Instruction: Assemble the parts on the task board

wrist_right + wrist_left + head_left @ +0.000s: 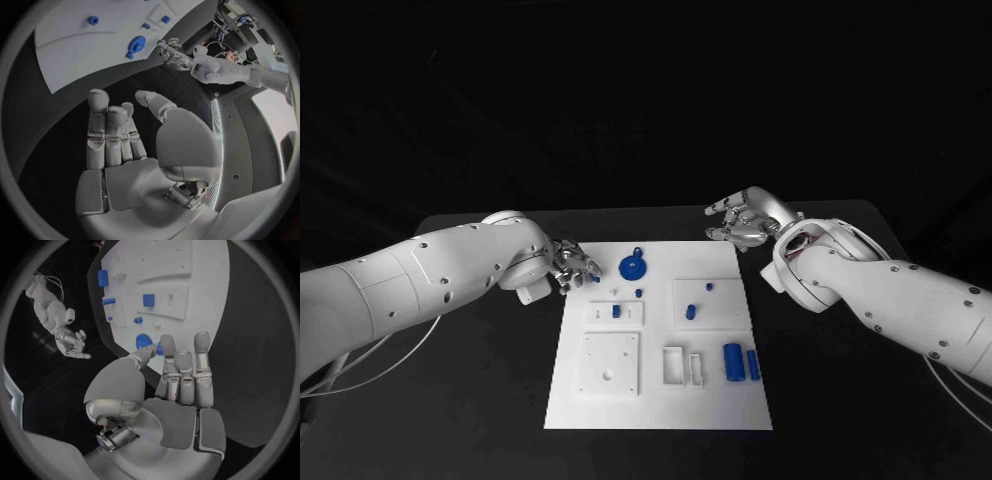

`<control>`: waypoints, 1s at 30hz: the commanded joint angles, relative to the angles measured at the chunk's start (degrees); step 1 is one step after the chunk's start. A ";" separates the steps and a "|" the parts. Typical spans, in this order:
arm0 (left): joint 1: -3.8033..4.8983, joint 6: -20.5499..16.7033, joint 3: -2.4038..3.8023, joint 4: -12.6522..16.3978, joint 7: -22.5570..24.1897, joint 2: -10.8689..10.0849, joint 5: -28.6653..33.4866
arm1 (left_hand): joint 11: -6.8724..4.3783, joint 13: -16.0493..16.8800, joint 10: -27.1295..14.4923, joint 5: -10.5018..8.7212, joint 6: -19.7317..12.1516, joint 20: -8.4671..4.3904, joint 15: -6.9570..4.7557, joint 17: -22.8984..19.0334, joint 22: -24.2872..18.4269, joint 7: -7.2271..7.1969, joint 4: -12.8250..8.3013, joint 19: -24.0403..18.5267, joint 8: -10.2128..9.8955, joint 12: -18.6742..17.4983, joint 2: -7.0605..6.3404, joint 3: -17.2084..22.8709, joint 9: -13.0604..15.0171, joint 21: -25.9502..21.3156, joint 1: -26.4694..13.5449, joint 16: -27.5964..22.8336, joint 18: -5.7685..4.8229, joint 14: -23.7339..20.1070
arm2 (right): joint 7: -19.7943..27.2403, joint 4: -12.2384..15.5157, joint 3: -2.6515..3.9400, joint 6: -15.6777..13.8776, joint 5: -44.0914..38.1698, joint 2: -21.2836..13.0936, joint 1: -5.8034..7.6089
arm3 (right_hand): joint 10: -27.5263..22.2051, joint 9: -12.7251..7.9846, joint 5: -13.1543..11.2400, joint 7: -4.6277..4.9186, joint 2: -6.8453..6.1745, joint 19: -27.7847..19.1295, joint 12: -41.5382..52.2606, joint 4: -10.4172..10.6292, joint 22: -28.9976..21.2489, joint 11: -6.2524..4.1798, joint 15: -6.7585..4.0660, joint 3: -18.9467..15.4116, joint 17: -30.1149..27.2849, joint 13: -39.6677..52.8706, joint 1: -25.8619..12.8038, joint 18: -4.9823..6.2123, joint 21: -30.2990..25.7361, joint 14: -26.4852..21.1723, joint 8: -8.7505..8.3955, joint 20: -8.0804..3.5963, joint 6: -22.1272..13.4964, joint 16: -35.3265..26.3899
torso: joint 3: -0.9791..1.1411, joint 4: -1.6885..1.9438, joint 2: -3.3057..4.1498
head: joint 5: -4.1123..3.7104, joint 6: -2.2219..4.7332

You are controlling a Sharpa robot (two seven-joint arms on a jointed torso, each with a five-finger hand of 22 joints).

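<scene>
The silver left hand grips a small blue part and the right (pixel 747 217) hovers with fingers apart and empty beside the white task board (pixel 661 400), where a hasty left reach could knock the round blue disc part (pixel 632 267) askew.

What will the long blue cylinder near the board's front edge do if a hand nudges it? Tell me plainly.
The blue cylinder lies on its side on the flat task board, so it would probably roll if pushed sideways. It looks like small, smooth plastic, so likely light, stiff and a bit slippery. Both hands are elsewhere.

Left hand (pixel 568 264) holding a small blue part, right hand (pixel 747 216) empty, fingers apart.
</scene>
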 commanded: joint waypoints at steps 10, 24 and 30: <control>0.04 -6.65 -0.21 8.79 -3.19 -4.13 -6.01 | -0.56 0.27 2.68 0.70 7.25 -0.66 -0.46 1.70 1.13 -4.15 -5.65 0.84 -4.21 -1.34 -0.92 5.98 4.03 0.94 -0.70 -1.30 0.45 2.76 | 0.17 -0.17 0.05 0.68 -0.29 -0.18 -0.11 | -0.47 0.07 0.30 0.17 -0.04 -0.37 0.06 0.18 2.67 -0.13 0.04 0.23 0.01 0.08 -0.36 0.50 0.13 -0.19 -0.15 -0.13 0.35 0.03 | 0.02 -0.02 0.05 | 0.26 -0.34; -0.09 -11.79 -1.78 18.14 -5.04 -7.78 -14.91 | -0.79 0.90 4.44 -1.00 9.49 -0.78 -0.68 4.79 1.12 -4.41 -5.38 1.52 -6.91 -3.04 -2.95 9.28 4.85 1.18 -0.76 -2.71 0.66 4.66 | 0.25 -0.29 0.05 0.73 -0.09 -0.25 -0.49 | -0.47 0.07 0.30 0.17 -0.04 -0.37 0.06 0.18 2.67 -0.13 0.04 0.23 0.01 0.08 -0.36 0.50 0.13 -0.19 -0.15 -0.13 0.35 0.03 | 0.02 0.01 0.05 | 0.86 -0.88; -0.47 -13.34 -2.23 20.29 -4.89 -8.66 -17.54 | -0.94 0.95 5.34 -1.39 10.38 -0.83 -0.77 5.91 1.10 -4.56 -4.98 1.89 -7.55 -3.85 -4.15 11.09 4.96 1.26 -0.70 -3.32 0.79 5.63 | 0.26 -0.35 0.05 0.78 -0.05 -0.28 -0.61 | -0.47 0.07 0.30 0.17 -0.04 -0.37 0.06 0.18 2.67 -0.13 0.04 0.23 0.01 0.08 -0.36 0.50 0.13 -0.19 -0.15 -0.13 0.35 0.03 | 0.02 -0.03 0.09 | 1.10 -1.05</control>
